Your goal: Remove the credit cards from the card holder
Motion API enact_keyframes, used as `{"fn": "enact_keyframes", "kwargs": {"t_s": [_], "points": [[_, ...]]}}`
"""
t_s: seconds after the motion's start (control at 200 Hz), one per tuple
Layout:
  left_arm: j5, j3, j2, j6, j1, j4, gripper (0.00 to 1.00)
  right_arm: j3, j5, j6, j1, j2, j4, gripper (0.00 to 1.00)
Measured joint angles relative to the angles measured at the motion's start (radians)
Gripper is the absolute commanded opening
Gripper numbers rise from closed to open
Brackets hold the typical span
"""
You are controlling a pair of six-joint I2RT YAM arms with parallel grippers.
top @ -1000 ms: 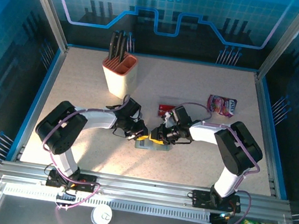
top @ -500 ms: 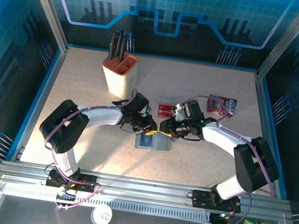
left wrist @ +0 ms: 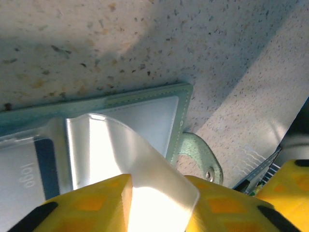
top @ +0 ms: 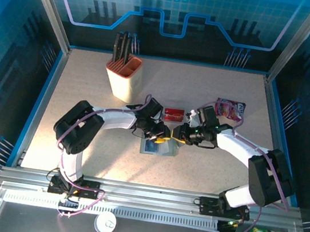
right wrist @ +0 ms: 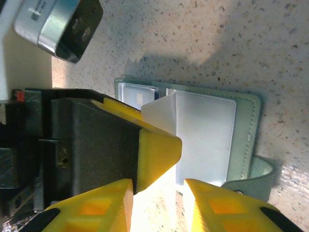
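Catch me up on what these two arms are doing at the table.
Both arms meet over the card holder, which lies open on the table. The left claw is partly open around the holder's clear sleeve, which is curled up off the panel. The right claw hovers open right beside it. A blue card sits inside the holder, and one red card lies on the table just behind it.

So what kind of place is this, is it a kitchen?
Probably a robot test booth, not a kitchen. Blue printed wall panels and a metal frame box in a speckled table, and two white-and-black robot arms are bolted at its near edge, reaching to a grey-blue soft card holder.
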Motion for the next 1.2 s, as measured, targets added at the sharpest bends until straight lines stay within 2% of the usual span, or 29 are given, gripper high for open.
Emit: {"fn": "enact_keyframes", "kwargs": {"t_s": [0.86,1.201], "points": [[0.026,0.145,0.049,0.061,0.032,-0.155,0.42,0.046,0.044,0.016,-0.010,-0.013,-0.014,0.35],[0.037,0.135,0.039,0.069,0.053,-0.145,0.36,0.067,0.054,0.021,0.010,-0.013,-0.029,0.35]]}}
